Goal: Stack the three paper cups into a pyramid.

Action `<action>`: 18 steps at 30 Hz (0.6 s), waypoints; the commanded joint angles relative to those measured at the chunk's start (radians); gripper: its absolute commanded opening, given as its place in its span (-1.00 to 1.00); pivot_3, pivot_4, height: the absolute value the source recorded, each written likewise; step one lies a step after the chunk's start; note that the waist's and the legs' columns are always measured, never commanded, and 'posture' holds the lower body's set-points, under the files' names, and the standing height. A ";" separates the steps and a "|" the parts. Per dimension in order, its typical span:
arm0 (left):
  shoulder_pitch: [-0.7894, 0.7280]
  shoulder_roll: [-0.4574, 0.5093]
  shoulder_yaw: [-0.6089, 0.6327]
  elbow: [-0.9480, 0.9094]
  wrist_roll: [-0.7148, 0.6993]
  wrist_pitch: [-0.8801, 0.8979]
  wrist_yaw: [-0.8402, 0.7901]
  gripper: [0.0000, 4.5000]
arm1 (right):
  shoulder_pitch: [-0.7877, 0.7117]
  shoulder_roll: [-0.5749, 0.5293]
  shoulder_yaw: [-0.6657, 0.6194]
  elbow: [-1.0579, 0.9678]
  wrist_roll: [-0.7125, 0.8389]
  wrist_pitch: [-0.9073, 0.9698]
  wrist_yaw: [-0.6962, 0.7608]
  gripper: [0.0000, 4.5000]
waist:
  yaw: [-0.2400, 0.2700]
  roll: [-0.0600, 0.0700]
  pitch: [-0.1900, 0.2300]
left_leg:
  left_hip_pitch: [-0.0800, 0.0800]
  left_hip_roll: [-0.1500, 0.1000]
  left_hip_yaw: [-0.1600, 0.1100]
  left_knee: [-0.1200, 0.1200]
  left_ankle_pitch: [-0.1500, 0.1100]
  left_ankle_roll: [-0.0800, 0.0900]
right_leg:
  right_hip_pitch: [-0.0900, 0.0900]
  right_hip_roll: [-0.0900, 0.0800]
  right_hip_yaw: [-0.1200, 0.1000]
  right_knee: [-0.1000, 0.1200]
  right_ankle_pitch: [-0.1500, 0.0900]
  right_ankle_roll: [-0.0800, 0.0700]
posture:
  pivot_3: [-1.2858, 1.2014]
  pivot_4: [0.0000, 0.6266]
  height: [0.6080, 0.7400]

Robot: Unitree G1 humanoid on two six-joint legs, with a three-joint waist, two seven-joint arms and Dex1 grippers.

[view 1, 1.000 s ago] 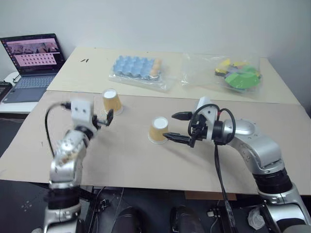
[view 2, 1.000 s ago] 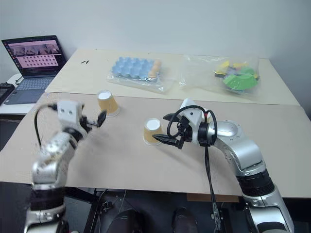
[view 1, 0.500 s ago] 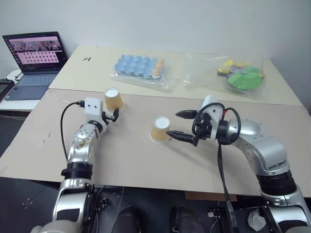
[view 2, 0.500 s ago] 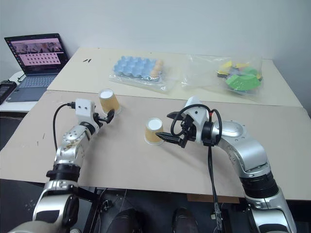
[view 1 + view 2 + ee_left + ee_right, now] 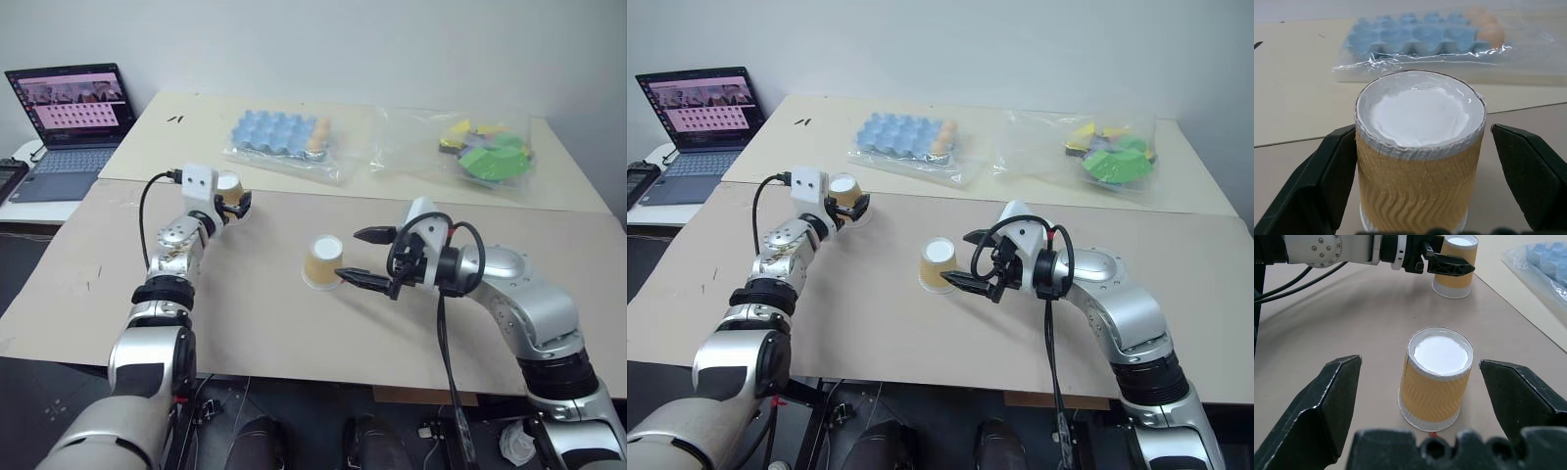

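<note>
Two tan paper cups stand upside down on the cardboard tabletop (image 5: 255, 313), white bases up. One cup (image 5: 229, 187) is at the back left, and my left gripper (image 5: 233, 203) is open around it. In the left wrist view that cup (image 5: 1420, 152) stands between the two black fingers (image 5: 1334, 171), close to one and apart from the other. The second cup (image 5: 323, 261) is mid-table. My right gripper (image 5: 348, 254) is open at its right side, and the cup (image 5: 1439, 377) sits at the mouth of the wide jaws, untouched.
A blue egg tray (image 5: 279, 137) wrapped in plastic and a clear bag of green and yellow pieces (image 5: 485, 152) lie on the paler table behind. An open laptop (image 5: 69, 113) stands at the far left. Bare tabletop lies between the two cups.
My left arm has stretched forward and up to the back-left cup, and its open fingers now flank it. The right gripper and both cups have stayed in place.
</note>
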 commanded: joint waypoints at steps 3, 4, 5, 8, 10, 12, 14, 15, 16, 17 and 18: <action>-0.052 0.011 0.008 0.031 -0.005 -0.047 -0.008 0.54 | -0.005 0.003 -0.027 -0.035 0.017 -0.003 -0.004 1.00 | -0.002 0.000 0.000 | 0.000 0.000 0.000 0.000 0.000 0.000 | 0.000 0.000 0.000 0.000 0.000 0.000 | 0.03 -0.52 0.49; -0.053 0.013 0.005 0.031 -0.002 -0.055 -0.011 0.38 | -0.005 0.003 -0.025 -0.034 0.015 -0.004 -0.004 1.00 | -0.003 0.000 0.000 | 0.000 0.000 0.000 0.000 0.000 0.000 | 0.000 0.000 0.000 0.000 0.000 0.000 | 0.03 -0.52 0.49; -0.053 0.014 0.003 0.032 -0.001 -0.062 -0.012 0.38 | -0.004 0.002 -0.023 -0.034 0.014 -0.005 -0.004 1.00 | -0.003 0.000 0.000 | 0.000 0.000 0.000 0.000 0.000 0.000 | 0.000 0.000 0.000 0.000 0.000 0.000 | 0.03 -0.52 0.49; -0.034 0.025 -0.009 -0.011 0.005 -0.101 -0.045 0.38 | -0.003 0.005 -0.017 -0.032 0.010 -0.006 -0.005 1.00 | -0.005 0.000 0.000 | 0.000 0.000 0.000 0.000 0.000 0.000 | 0.000 0.000 0.000 0.000 0.000 0.000 | 0.03 -0.52 0.49; 0.014 0.031 -0.028 -0.098 -0.007 -0.114 -0.127 0.38 | -0.001 0.006 -0.013 -0.032 0.008 -0.006 -0.005 1.00 | -0.007 0.000 0.000 | 0.000 0.000 0.000 0.000 0.000 0.000 | 0.000 0.000 0.000 0.000 0.000 0.000 | 0.03 -0.52 0.49; 0.123 0.053 -0.072 -0.274 -0.031 -0.085 -0.266 0.38 | -0.001 0.008 -0.012 -0.030 0.005 -0.005 -0.009 1.00 | -0.011 0.000 0.000 | 0.000 0.000 0.000 0.000 0.000 0.000 | 0.000 0.000 0.000 0.001 0.000 0.000 | 0.03 -0.52 0.49; 0.217 0.076 -0.102 -0.427 -0.064 -0.026 -0.371 0.38 | 0.001 0.008 -0.012 -0.030 0.002 -0.005 -0.011 1.00 | -0.017 0.000 0.000 | 0.000 0.000 0.000 -0.001 0.000 0.000 | 0.000 0.000 0.000 0.002 0.000 0.000 | 0.03 -0.52 0.49; 0.270 0.095 -0.115 -0.518 -0.091 0.027 -0.425 0.38 | 0.003 0.007 -0.013 -0.029 0.000 -0.006 -0.013 1.00 | -0.018 0.000 0.000 | 0.000 0.001 0.000 -0.001 0.000 0.000 | 0.000 0.000 0.000 0.002 0.000 0.000 | 0.03 -0.52 0.49; 0.326 0.121 -0.131 -0.613 -0.124 0.088 -0.486 0.38 | 0.005 0.006 -0.015 -0.029 0.000 -0.006 -0.015 1.00 | -0.020 0.000 0.000 | 0.000 0.001 0.000 -0.001 0.000 0.000 | 0.000 0.000 0.000 0.002 0.000 0.000 | 0.03 -0.52 0.49; 0.371 0.144 -0.141 -0.688 -0.151 0.136 -0.535 0.38 | 0.006 0.006 -0.016 -0.030 0.000 -0.005 -0.016 1.00 | -0.022 0.000 0.000 | 0.000 0.001 0.000 -0.001 0.000 0.000 | -0.001 0.001 0.000 0.002 0.000 0.000 | 0.03 -0.52 0.49; 0.406 0.166 -0.148 -0.748 -0.174 0.181 -0.571 0.38 | 0.007 0.006 -0.017 -0.031 -0.001 -0.004 -0.018 1.00 | -0.022 0.000 0.000 | 0.000 0.003 0.000 -0.001 0.000 0.000 | -0.001 0.001 0.000 0.002 0.000 0.000 | 0.03 -0.52 0.49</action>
